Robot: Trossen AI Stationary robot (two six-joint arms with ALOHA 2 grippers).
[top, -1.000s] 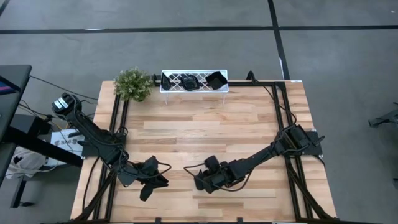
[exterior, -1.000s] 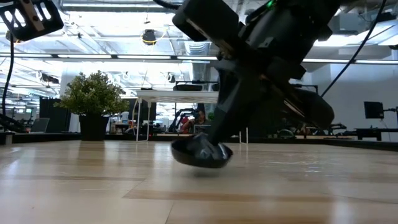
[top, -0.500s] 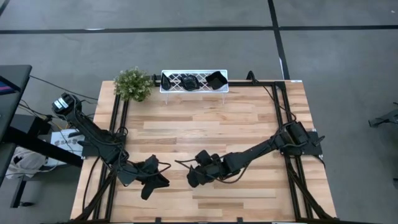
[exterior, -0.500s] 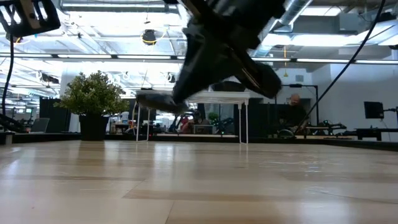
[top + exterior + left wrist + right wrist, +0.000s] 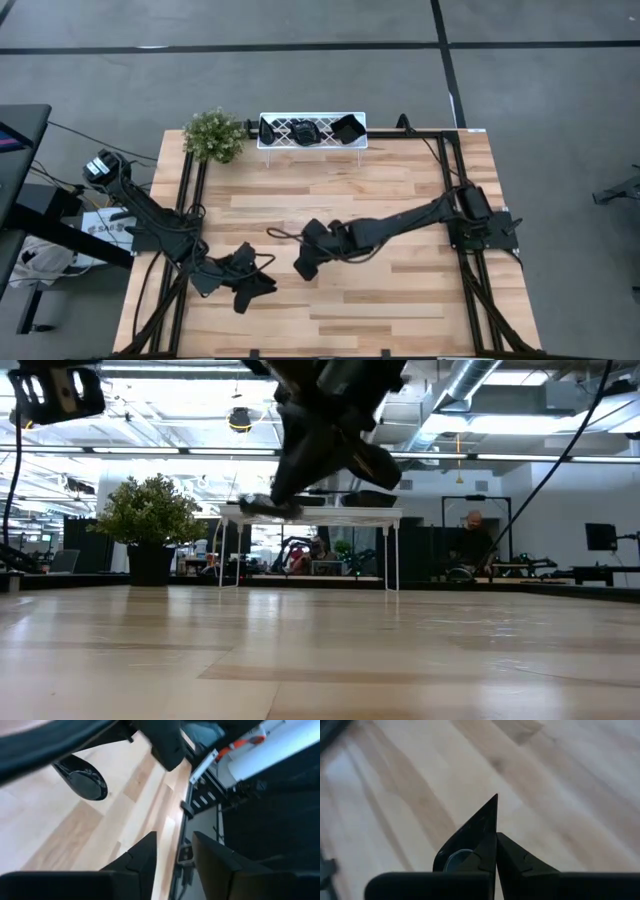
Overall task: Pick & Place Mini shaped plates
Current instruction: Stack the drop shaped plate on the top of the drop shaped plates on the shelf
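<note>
Your right gripper [image 5: 303, 268] was pinched tight on a mini shaped plate [image 5: 262, 506], its fingers [image 5: 485, 840] pressed together over the plate's black edge, and it carried that plate clear above the table [image 5: 400, 300], near the middle of the front half. In the low view the plate hung flat and dark under the arm, well off the wood, with bare boards beneath it.

Your left gripper [image 5: 252, 289] sat just beside it toward the front-left corner, close to the table's near edge, fingers [image 5: 142, 855] parted with a clear gap and nothing between them. From its wrist view you could see the held plate's glossy underside [image 5: 82, 777] close ahead, so the two arms were near each other.

Beyond them the wood lay open across the middle. At the far edge stood the white tray [image 5: 312, 131] on its legs with other mini plates [image 5: 347, 129] in it, and the potted plant [image 5: 214, 135] just beside its left end.
</note>
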